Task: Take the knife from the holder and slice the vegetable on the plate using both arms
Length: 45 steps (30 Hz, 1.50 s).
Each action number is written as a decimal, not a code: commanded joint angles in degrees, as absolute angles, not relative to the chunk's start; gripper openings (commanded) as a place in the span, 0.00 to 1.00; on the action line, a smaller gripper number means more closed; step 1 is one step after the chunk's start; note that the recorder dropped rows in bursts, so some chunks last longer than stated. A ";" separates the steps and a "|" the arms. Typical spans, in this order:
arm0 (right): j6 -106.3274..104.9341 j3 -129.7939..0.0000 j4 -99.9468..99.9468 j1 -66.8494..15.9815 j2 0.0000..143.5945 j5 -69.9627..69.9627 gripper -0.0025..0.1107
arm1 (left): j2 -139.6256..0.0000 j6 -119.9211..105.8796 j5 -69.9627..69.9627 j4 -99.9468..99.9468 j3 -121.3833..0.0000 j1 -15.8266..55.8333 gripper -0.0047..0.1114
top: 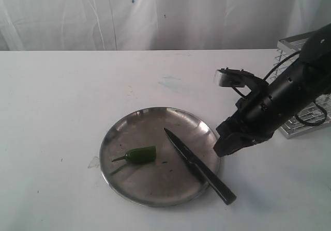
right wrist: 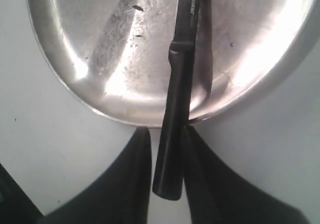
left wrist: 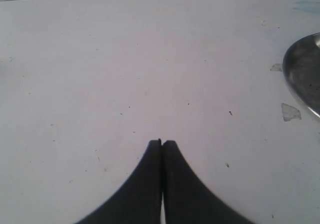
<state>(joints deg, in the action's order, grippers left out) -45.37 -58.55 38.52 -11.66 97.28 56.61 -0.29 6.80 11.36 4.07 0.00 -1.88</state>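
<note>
A black-handled knife (top: 199, 165) lies flat across a round steel plate (top: 155, 121) on a white desk (top: 62, 102). Its dark tip points toward 11 o'clock near the plate's centre, and its handle hangs over the rim at about 4 o'clock. A small green chili pepper (top: 140, 154) rests on the plate at roughly 8 o'clock from the centre, apart from the blade, with its thin stem aimed at 9 o'clock. The right gripper (top: 223, 147) hovers by the plate's 3 o'clock rim on a black arm reaching in from the right. Its jaws are parted and grasp nothing. From the wrist camera the knife handle shows in the gap between the two dark fingers (right wrist: 210, 184), with a sliver of desk visible beside it. The wire-grid holder (top: 305, 123) stands at 2 o'clock from the plate, near the desk's right edge and partly hidden behind that arm. The left gripper (left wrist: 161, 143), seen only by its own wrist camera, hangs over bare desk with its jaws clenched together on nothing, and a curve of the plate's rim shows at the edge of that view.
</note>
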 commanded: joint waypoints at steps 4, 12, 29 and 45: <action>-45.81 -58.56 38.59 -11.31 97.90 61.17 0.50 | 0.00 7.08 11.15 3.94 0.00 -1.38 0.04; -40.73 -58.56 36.18 -11.31 103.77 60.35 0.59 | 0.00 7.08 11.15 3.94 0.00 -1.38 0.04; -48.75 -58.56 42.77 -11.31 112.20 64.01 0.59 | 0.00 7.08 11.15 3.94 0.00 -1.38 0.04; -54.26 -58.56 49.35 -11.42 118.39 67.58 0.53 | 0.00 7.08 11.15 3.94 0.00 -1.38 0.04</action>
<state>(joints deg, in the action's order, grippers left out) -53.38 -58.76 49.95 -11.66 117.06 68.20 -0.29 6.80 11.36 4.07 0.00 -1.88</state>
